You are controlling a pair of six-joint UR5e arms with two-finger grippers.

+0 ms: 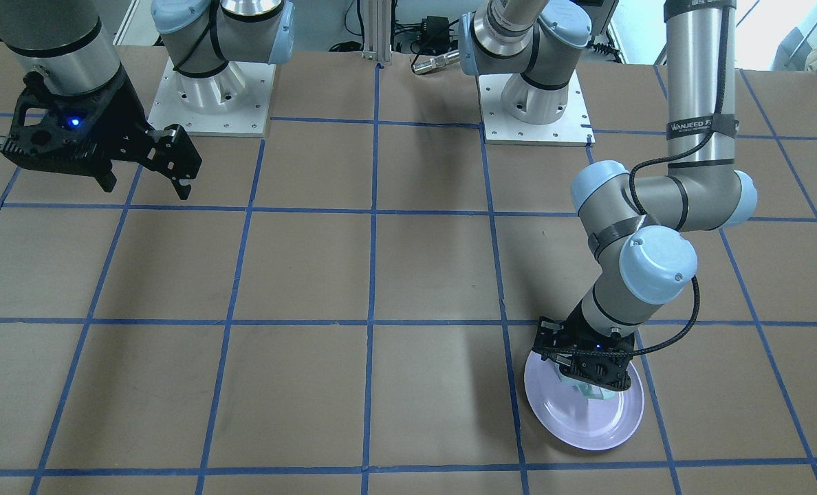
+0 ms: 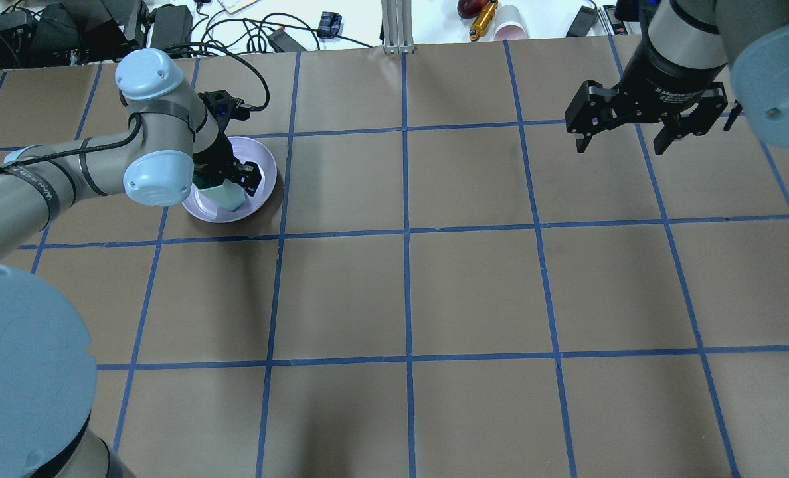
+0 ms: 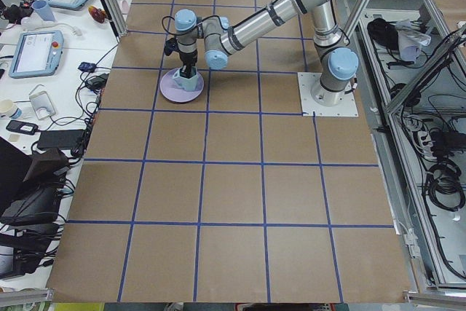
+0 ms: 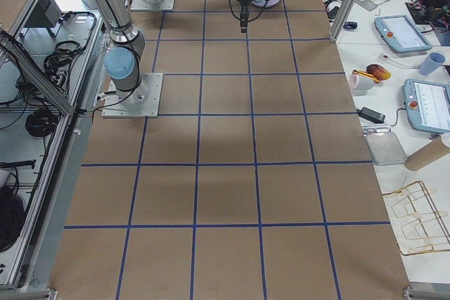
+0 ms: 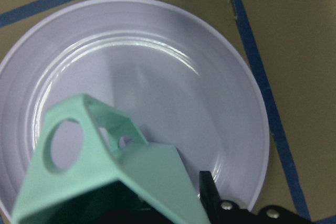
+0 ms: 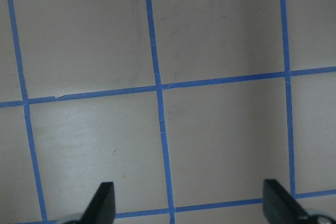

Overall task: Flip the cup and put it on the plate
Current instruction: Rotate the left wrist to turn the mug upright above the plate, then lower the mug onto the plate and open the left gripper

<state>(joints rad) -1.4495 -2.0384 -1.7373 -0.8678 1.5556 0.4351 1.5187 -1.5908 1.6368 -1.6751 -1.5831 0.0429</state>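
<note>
The pale mint-green faceted cup (image 5: 131,171) is being let go by the opening fingers of my left gripper (image 2: 230,182), over the round lavender plate (image 5: 173,77). The cup's angular loop handle (image 5: 65,140) sticks out sideways, on the side nearest the wrist camera. In the overhead view the cup (image 2: 225,196) sits over the near half of the plate (image 2: 262,166). I cannot tell whether it touches the plate. In the front-facing view the gripper body hides most of the cup (image 1: 593,393) above the plate (image 1: 587,426). My right gripper (image 2: 620,147) is open and empty, high above the table on the far side.
The table is brown paper with a blue tape grid (image 6: 157,87). The arm bases (image 1: 209,96) stand on white plates at the robot's edge. Cables, a pink cup (image 2: 511,30) and tools lie beyond the far table edge.
</note>
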